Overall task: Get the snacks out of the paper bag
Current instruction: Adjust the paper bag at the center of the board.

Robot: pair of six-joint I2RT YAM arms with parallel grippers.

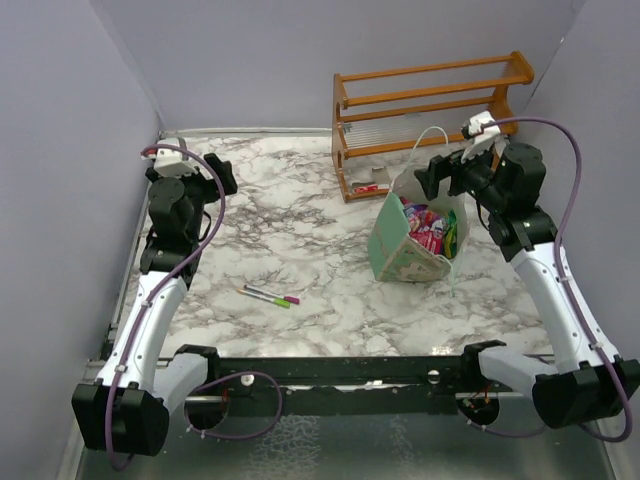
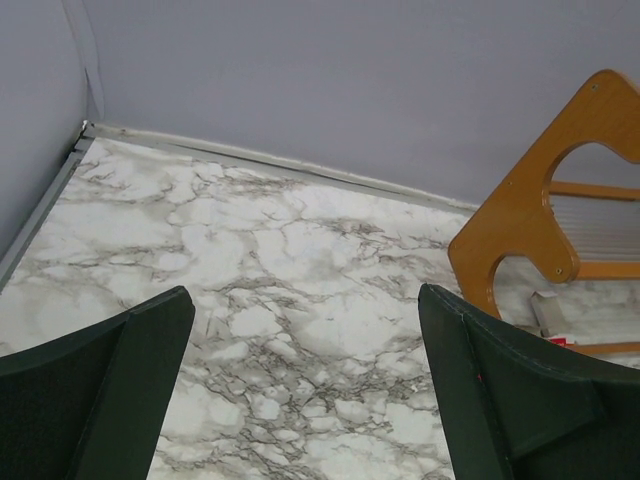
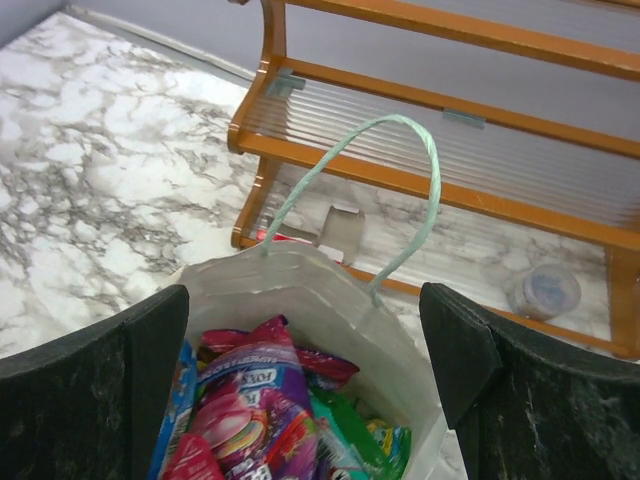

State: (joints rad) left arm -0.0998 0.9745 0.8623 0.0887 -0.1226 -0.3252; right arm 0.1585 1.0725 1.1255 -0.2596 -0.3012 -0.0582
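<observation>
The pale green paper bag (image 1: 405, 250) stands open at the right of the table, with thin cord handles (image 3: 420, 160) and a cream inside (image 3: 390, 340). Several glossy snacks (image 1: 430, 228) fill it: purple (image 3: 255, 400), pink, blue and green packets. My right gripper (image 1: 437, 175) hovers just above the bag's mouth, jaws wide open and empty, its fingers (image 3: 110, 380) on either side of the opening. My left gripper (image 1: 222, 175) is open and empty above bare marble at the far left, its fingers (image 2: 100, 390) far from the bag.
An orange wooden rack (image 1: 430, 110) stands right behind the bag, with a small red-and-white flat item (image 1: 368, 187) on its bottom shelf and a small round lidded cup (image 3: 542, 291). Two marker pens (image 1: 270, 296) lie on the marble (image 1: 290, 220) near the front centre. Walls close the left and back.
</observation>
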